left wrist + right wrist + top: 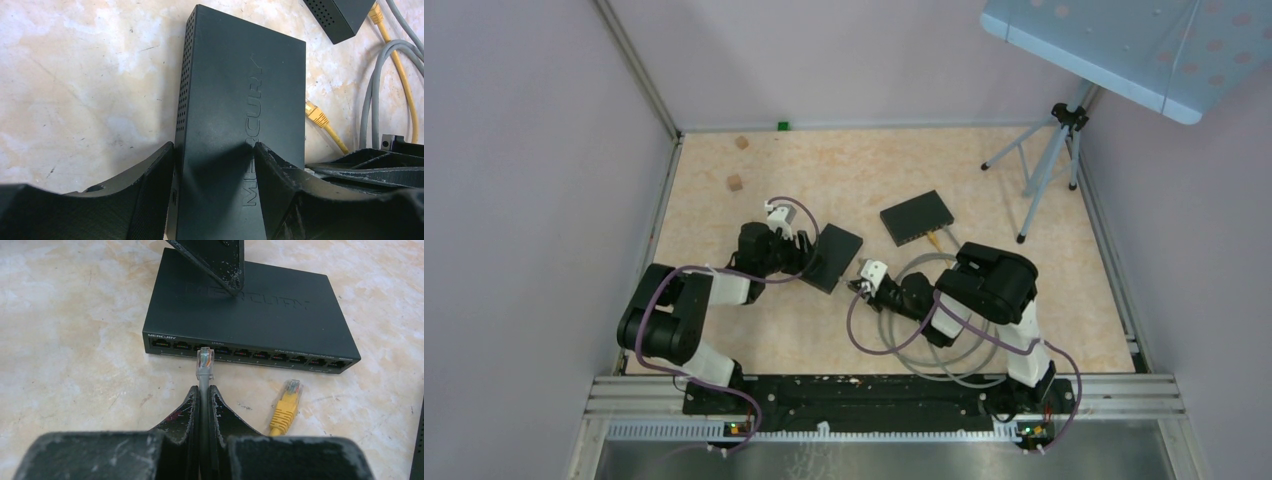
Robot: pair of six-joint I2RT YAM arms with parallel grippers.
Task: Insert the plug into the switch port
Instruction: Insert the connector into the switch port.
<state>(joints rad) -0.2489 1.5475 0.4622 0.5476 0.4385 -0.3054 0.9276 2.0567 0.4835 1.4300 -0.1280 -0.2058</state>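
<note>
Because the grey cable [204, 380] looks limp and its clear plug [205, 359] rigid but fragile, right claw [204, 390] pinches cable just behind the plug, which sits ahead, short of the Mercury switch [260, 315] ports; left claw [215, 150] wide, on the switch.

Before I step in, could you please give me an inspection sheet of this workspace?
Surface: beige marbled table, scuffed; no spills seen.
Job's things: black switch lies flat, ports facing the right arm; grey plug sits just before the port row, not inserted.
Clutter: second switch farther back; two wooden cubes far left; loose yellow plug.
Grippers: left gripper open, one finger at the switch's vented side, the other on its top; right gripper shut on the grey cable behind the plug.
Cables: grey cable coiled by the right arm.
Surroundings: plain walls; tripod and light panel at right.
</note>
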